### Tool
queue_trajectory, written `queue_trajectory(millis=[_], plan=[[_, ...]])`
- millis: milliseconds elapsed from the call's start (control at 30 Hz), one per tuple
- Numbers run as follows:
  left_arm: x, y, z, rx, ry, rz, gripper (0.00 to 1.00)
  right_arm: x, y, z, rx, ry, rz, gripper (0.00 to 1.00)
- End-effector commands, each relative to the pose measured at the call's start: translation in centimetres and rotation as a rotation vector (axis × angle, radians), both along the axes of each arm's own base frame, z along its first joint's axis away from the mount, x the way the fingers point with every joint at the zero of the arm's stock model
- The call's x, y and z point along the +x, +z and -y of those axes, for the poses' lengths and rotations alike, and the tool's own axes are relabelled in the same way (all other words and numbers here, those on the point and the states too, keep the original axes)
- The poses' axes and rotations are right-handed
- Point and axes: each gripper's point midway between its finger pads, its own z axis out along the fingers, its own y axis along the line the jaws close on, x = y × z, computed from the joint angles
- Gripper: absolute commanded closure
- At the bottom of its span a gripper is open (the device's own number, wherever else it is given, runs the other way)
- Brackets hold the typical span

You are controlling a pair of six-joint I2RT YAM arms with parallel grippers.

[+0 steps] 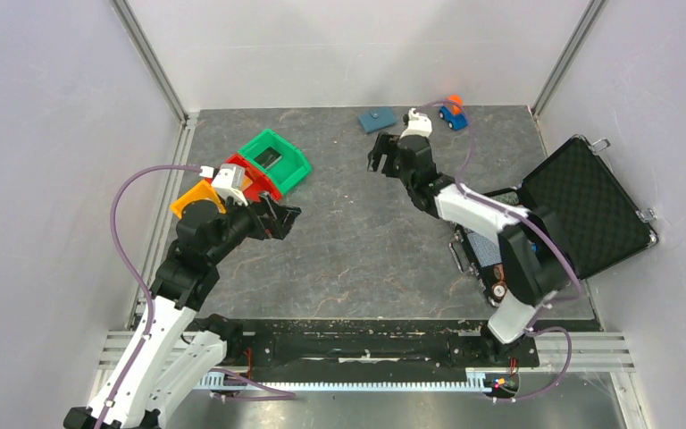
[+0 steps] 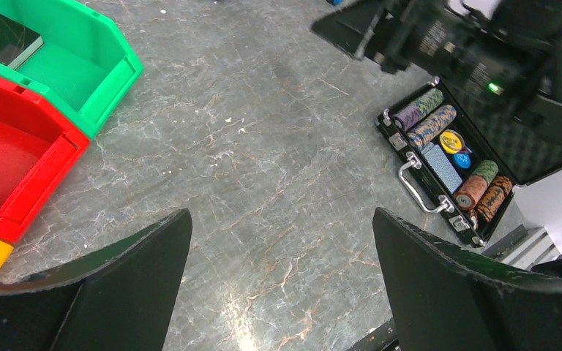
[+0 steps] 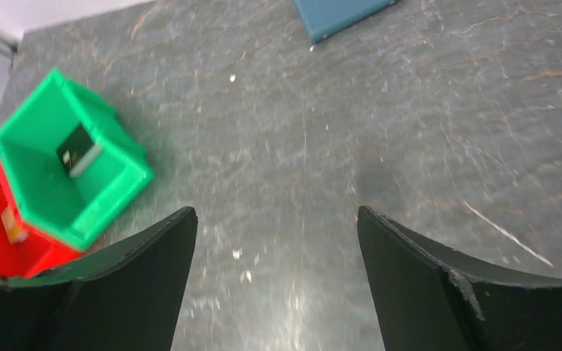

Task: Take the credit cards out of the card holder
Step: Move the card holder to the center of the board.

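Observation:
The slate blue card holder (image 1: 377,119) lies closed and flat at the back of the table; its corner shows at the top of the right wrist view (image 3: 340,14). No credit cards are in view. My right gripper (image 1: 380,157) is open and empty, above the table a little in front of the card holder. My left gripper (image 1: 284,220) is open and empty, above the table just right of the bins. Each wrist view shows two spread black fingers (image 2: 124,285) (image 3: 128,281) over bare marble.
Green (image 1: 296,168), red (image 1: 263,181) and yellow (image 1: 189,198) bins stand at the left; the green one holds a dark flat item (image 2: 4,36). An open black foam-lined case (image 1: 581,201) with poker chips (image 2: 430,117) stands at the right. A small blue toy car (image 1: 452,114) sits at the back.

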Motion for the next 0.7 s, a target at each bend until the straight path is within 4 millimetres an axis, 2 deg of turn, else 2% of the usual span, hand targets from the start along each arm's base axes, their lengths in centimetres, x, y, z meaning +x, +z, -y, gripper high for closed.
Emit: queue_trajectory(millis=[0, 133, 300, 333, 400, 500, 667], plan=[[0.2, 0.9, 0.2, -0.028, -0.002, 0.032, 0.0, 6.6, 1.7, 0.1, 0.198, -0.071, 0.068, 0.2], [0.1, 0.8, 0.4, -0.032, -0.01, 0.027, 0.0, 11.3, -1.2, 0.7, 0.289, -0.124, 0.016, 0.26], [0.2, 0.6, 0.5, -0.031, -0.011, 0.02, 0.0, 15.6, -5.0, 0.9, 0.338, -0.161, -0.036, 0.31], [0.2, 0.6, 0.5, -0.03, -0.011, 0.019, 0.0, 16.4, -5.2, 1.1, 0.352, -0.173, -0.035, 0.32], [0.3, 0.4, 0.5, -0.028, -0.013, 0.012, 0.0, 17.9, -7.0, 1.6, 0.378, -0.204, -0.052, 0.33], [0.4, 0.2, 0.5, -0.024, -0.013, 0.004, 0.0, 19.7, -8.5, 2.0, 0.424, -0.234, -0.062, 0.35], [0.5, 0.1, 0.7, -0.023, -0.017, -0.005, 0.0, 21.4, -11.6, 2.3, 0.483, -0.276, -0.088, 0.37]])
